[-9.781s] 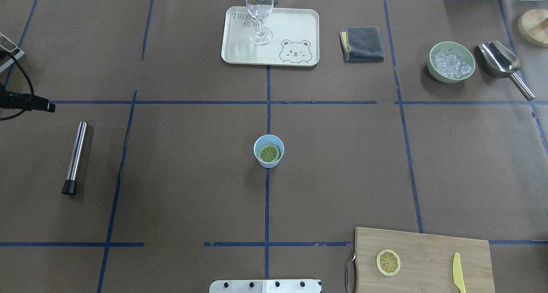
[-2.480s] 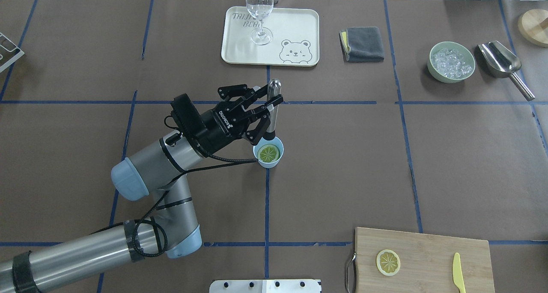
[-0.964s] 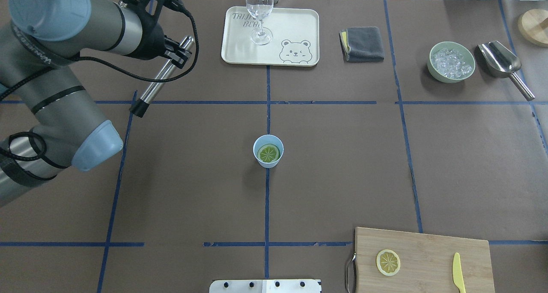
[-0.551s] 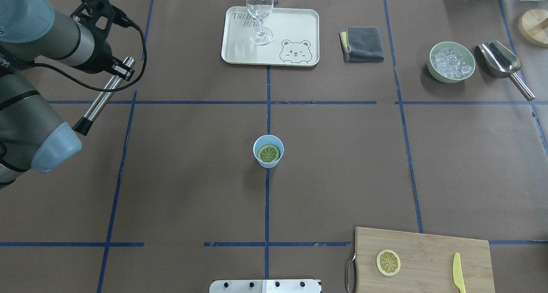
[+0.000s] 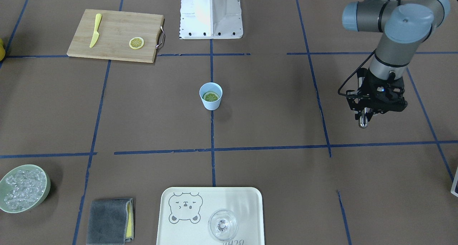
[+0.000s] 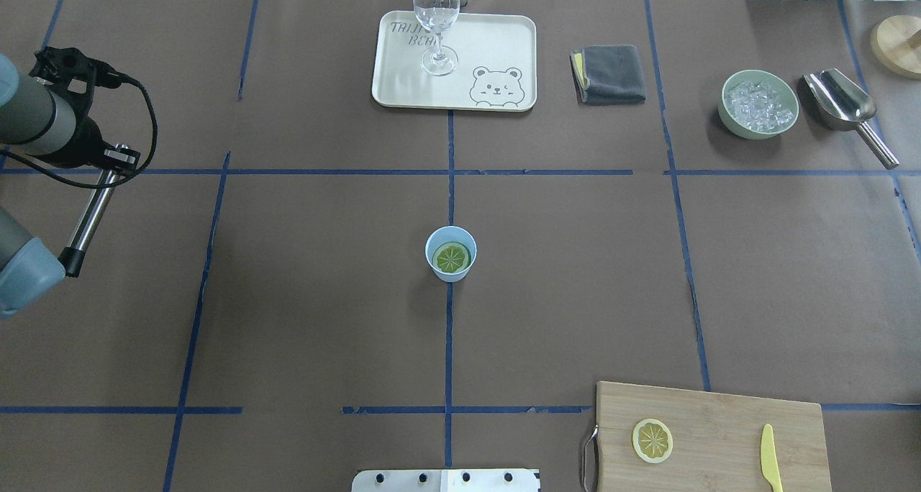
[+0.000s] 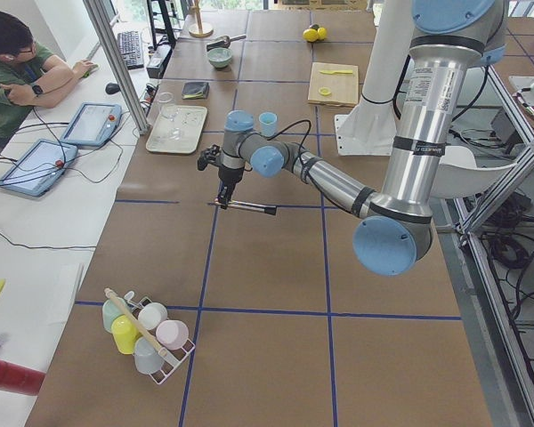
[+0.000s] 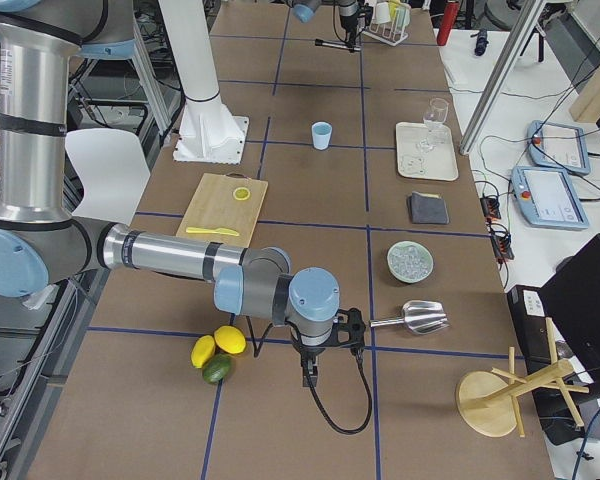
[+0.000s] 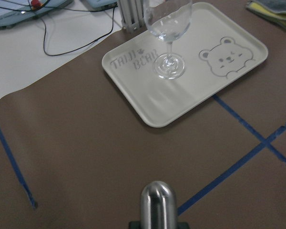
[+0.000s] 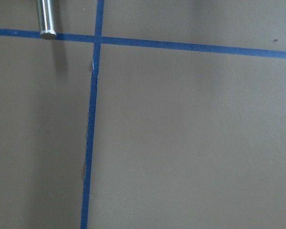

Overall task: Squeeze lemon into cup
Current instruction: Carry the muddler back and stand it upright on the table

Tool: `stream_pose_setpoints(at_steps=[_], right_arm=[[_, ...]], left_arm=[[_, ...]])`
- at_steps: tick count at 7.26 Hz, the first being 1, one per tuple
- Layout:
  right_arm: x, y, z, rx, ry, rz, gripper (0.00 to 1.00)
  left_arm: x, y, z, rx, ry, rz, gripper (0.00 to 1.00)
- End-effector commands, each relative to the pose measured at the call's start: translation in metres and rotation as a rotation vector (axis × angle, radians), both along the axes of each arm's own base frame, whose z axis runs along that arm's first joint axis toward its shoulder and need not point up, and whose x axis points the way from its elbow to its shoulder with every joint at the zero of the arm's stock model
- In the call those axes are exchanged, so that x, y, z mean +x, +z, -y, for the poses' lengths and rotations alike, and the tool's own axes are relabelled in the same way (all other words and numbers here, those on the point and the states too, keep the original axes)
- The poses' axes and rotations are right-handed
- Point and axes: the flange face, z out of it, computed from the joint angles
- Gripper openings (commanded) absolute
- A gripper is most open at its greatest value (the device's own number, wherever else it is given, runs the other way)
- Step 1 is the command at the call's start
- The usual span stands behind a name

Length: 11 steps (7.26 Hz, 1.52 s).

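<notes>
The light-blue cup point(image 6: 451, 267) stands at the table's middle, also in the front view point(image 5: 211, 102). A lemon slice point(image 6: 452, 257) lies flat inside it point(image 5: 210, 95). A second slice point(image 6: 652, 440) lies on the cutting board point(image 6: 719, 413). My left gripper point(image 6: 115, 162) is far left of the cup and shut on a steel muddler point(image 6: 90, 215), held above the table point(image 5: 363, 122). The muddler's rounded end point(image 9: 157, 205) fills the bottom of the left wrist view. My right gripper point(image 8: 308, 375) shows only in the right side view; I cannot tell if it is open or shut.
A tray point(image 6: 496, 39) with a clear glass point(image 6: 436, 17) stands at the back, then a grey cloth point(image 6: 611, 73), a green bowl of ice point(image 6: 758, 105) and a steel scoop point(image 6: 842, 103). A yellow knife point(image 6: 770, 457) lies on the board. A cup rack point(image 7: 147, 334) stands at the left end.
The left arm has carried the muddler away from the cup to the table's far left, and in the last second further left and nearer the robot. Cup and slices have not moved.
</notes>
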Motion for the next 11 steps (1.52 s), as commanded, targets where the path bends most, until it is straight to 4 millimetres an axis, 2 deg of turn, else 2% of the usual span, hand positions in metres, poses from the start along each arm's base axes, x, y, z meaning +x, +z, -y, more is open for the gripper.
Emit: stream_pose_setpoints(at_steps=[1, 2, 3, 4, 7, 8, 11], right_arm=[[0.0, -0.001, 0.0, 0.003, 0.0, 0.0, 1.0], [0.0, -0.001, 0.0, 0.003, 0.0, 0.0, 1.0], [0.0, -0.001, 0.0, 0.001, 0.0, 0.0, 1.0], [0.0, -0.001, 0.0, 0.0, 0.001, 0.0, 1.0], [0.0, -0.001, 0.002, 0.001, 0.002, 0.0, 1.0], [0.0, -0.001, 0.002, 0.001, 0.002, 0.0, 1.0], [0.0, 0.0, 0.002, -0.001, 0.002, 0.0, 1.0]], left_arm=[[0.005, 0.024, 0.0, -0.087, -0.098, -0.016, 0.0], [0.011, 0.035, 0.004, -0.096, -0.129, -0.034, 0.0], [0.025, 0.047, 0.002, -0.091, -0.126, -0.053, 0.0], [0.05, 0.059, -0.008, -0.098, -0.097, -0.057, 0.0], [0.077, 0.056, -0.024, -0.086, -0.043, -0.067, 0.0], [0.083, 0.057, -0.028, -0.088, -0.032, -0.066, 0.15], [0.097, 0.063, -0.035, -0.098, -0.008, -0.056, 0.18]])
